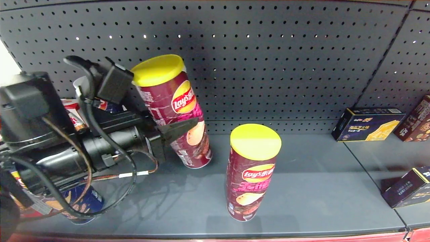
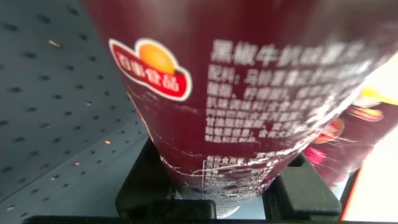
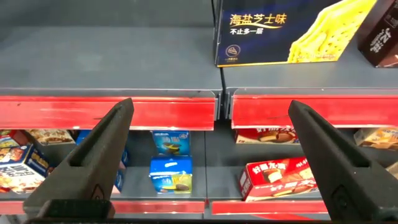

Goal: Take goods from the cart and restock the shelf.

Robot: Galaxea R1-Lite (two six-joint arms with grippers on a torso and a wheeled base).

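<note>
maroon can [image 1: 178, 101] between left jaws

Counting two maroon chip cans [image 1: 174, 111] [image 1: 250, 174] with yellow lids, then one blue can [image 1: 85, 203] down at the near left, some red-and-white boxes [image 1: 72, 116] too hidden to number, and over on the right three boxes [image 1: 368, 124] [image 1: 416, 119] [image 1: 406, 186].
</note>
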